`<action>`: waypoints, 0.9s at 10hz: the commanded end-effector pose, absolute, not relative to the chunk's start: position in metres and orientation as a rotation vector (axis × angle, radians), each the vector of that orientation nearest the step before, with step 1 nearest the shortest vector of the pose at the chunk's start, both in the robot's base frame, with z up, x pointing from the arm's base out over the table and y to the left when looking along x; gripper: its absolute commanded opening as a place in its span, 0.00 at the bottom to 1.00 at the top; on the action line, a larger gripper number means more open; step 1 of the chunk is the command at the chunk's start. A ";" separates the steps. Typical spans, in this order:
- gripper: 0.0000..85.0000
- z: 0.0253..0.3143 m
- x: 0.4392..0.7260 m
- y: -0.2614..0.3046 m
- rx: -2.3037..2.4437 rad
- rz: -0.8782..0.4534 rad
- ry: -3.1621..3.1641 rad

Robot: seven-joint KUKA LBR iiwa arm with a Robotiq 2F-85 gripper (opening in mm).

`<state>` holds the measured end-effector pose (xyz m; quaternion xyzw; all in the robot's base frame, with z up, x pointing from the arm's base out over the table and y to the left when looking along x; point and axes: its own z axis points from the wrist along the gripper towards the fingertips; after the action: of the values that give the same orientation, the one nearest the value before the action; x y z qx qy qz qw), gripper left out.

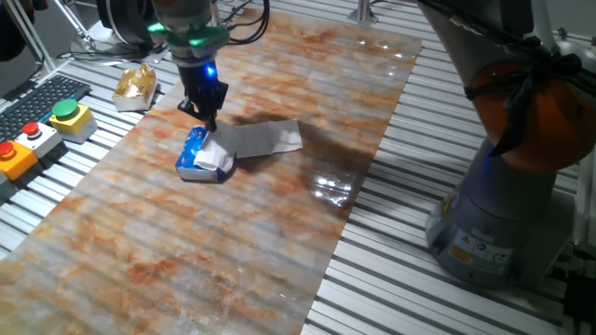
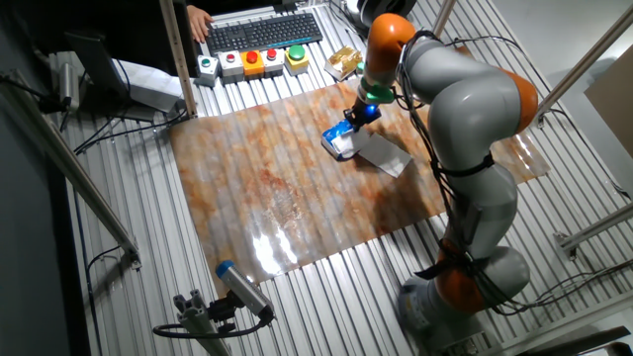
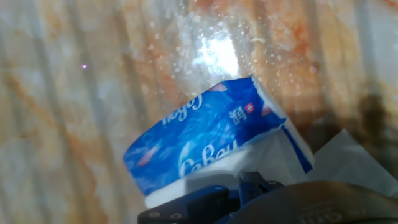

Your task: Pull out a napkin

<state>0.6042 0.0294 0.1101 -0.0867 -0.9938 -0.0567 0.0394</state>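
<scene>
Right now we see the hand [image 1: 210, 121] low over the table [image 1: 233, 242], tips down at the blue-and-white tissue packet [image 1: 197, 155]. The packet lies near the table's far edge, twd the far-left corner as one fixed view shows it. A white napkin [image 1: 264, 139] lies flat on the table just beside the packet, on the side facing the arm's base, one end touching the packet's mouth. More white tissue bunches up at the packet's open end, right under the fingertips. The fingertips look together at that tissue, but whether they're actually pinched on it we can't tell: in the hand view the dark finger parts [image 3: 236, 196] sit at the bottom edge, blurred, w/ the packet [image 3: 211, 140] tilted just above them. A crumpled gold foil wrapper [image 1: 136, 86] sits off the far-left corner, well apart from the packet.
</scene>
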 end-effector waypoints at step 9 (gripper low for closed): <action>0.00 0.150 0.598 0.017 -0.218 -0.219 -3.003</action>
<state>0.5978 0.0165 0.1508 -0.0720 -0.9929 -0.0724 0.0611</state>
